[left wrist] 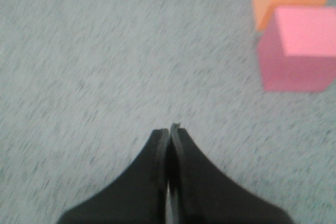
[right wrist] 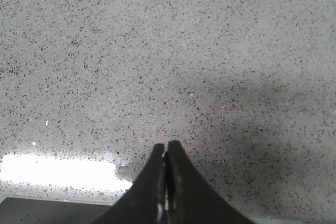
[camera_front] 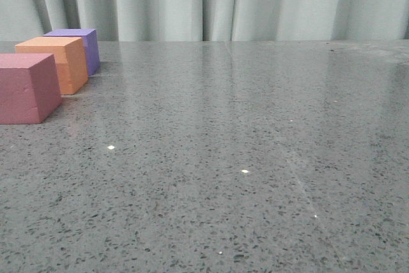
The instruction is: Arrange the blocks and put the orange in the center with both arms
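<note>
At the left edge of the front view, the orange cube (camera_front: 52, 62) is seen between the pink-red cube (camera_front: 25, 87) and purple cube (camera_front: 80, 46) on the table (camera_front: 243, 158), so the arrangement appears done. The jaws of the left gripper (left wrist: 169, 129) and right gripper (right wrist: 166, 145) are pressed together, empty.

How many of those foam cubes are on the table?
3, lined up at the table's far left: the pink-red cube nearest the camera, the orange cube behind it, the purple cube farthest back, partly hidden. None elsewhere in view.
</note>
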